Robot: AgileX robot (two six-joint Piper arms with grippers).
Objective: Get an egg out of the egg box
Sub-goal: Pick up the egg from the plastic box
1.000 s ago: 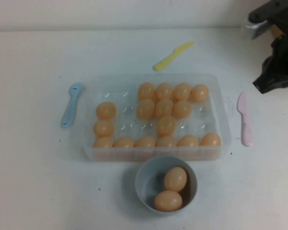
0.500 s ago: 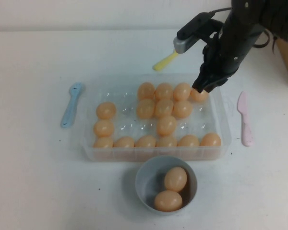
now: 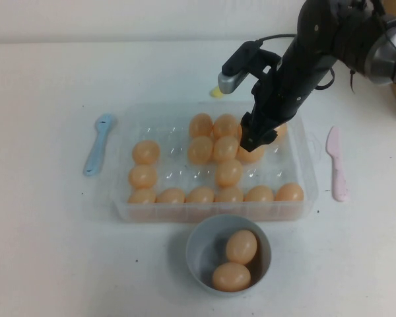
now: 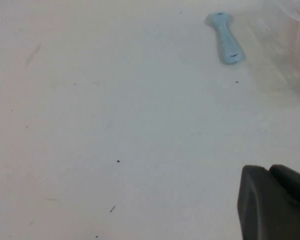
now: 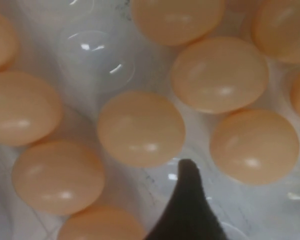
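You see the right tool (image 3: 257,140) low over the far right part of the egg box (image 3: 303,178), just above the group of eggs that lie there, and the black right arm reaches down to it from the far right corner of the bench (image 3: 46,251). This tool is wide open, though from above its tip is hidden against the eggs, and in the right wrist view only one dark fingertip (image 5: 187,200) shows, pointing between the eggs and the clear dimples. The egg (image 3: 253,154) nearest to the tool is half covered by it in the high view; it sits in the second row from the far side, in its dimple in the box. In the right wrist view one egg lies just in front of the fingertip, with other eggs close around it. The egg box stands in the middle of the bench and holds more eggs along its near wall and on its left side. A small grey-blue bowl (image 3: 198,261) stands just in front of the box, with two eggs inside. A blue spatula (image 3: 98,143) lies left of the box, a pink knife (image 3: 336,164) lies right of it, and a yellow utensil (image 3: 214,92) shows partly behind the arm. The left tool (image 4: 275,205) hangs over the bare bench, well away from the box, and it is closed.
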